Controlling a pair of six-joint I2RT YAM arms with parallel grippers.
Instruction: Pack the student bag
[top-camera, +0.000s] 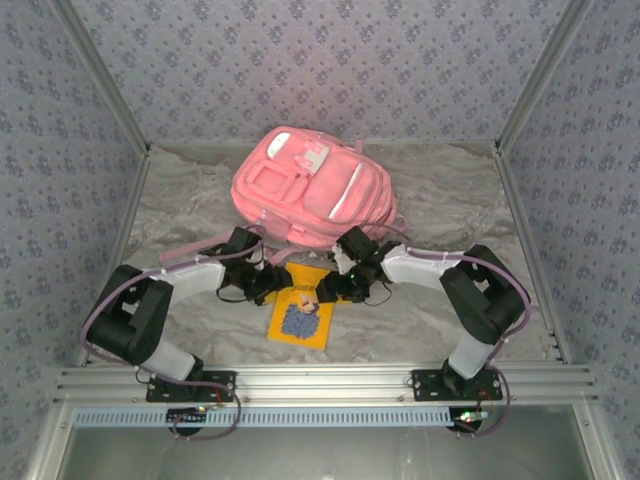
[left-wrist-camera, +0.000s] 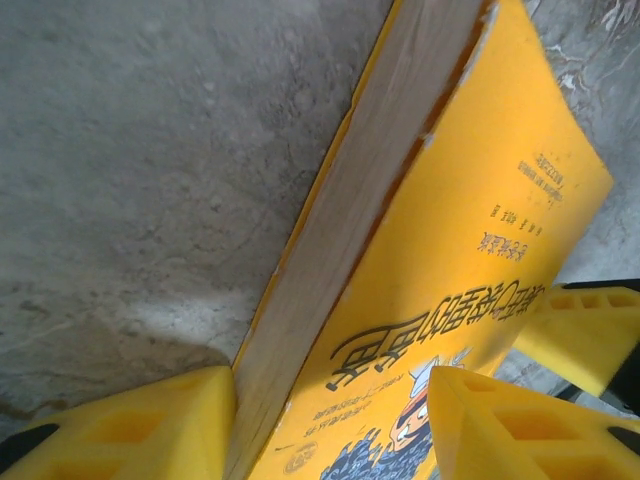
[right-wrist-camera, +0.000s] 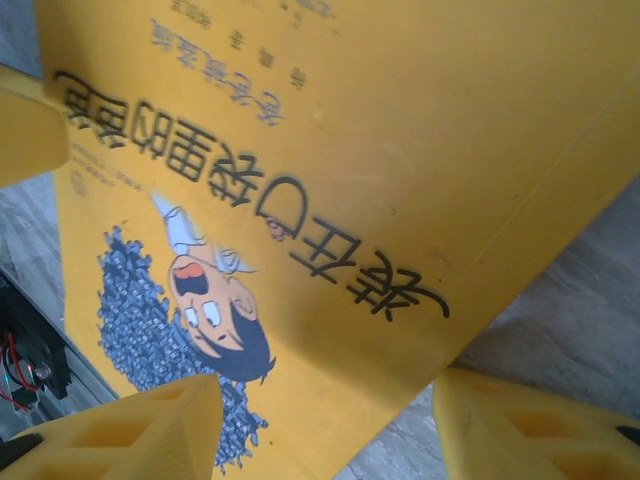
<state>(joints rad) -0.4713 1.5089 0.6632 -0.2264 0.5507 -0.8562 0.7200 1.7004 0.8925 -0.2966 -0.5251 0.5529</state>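
The pink student bag (top-camera: 310, 190) lay far back on the bench (top-camera: 430, 310). The left pincer (left-wrist-camera: 330, 385) straddled the tilted yellow book's (left-wrist-camera: 470, 230) page edge; I couldn't tell if it gripped. The right pincer (right-wrist-camera: 325, 385) stood open around a corner.

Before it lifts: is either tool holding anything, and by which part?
Cannot tell: the left tool and right tool each straddle an edge of the book.

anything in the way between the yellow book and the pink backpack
Nothing visible lies between them. The yellow book sits just in front of the student bag, with the left gripper and right gripper at its far corners.
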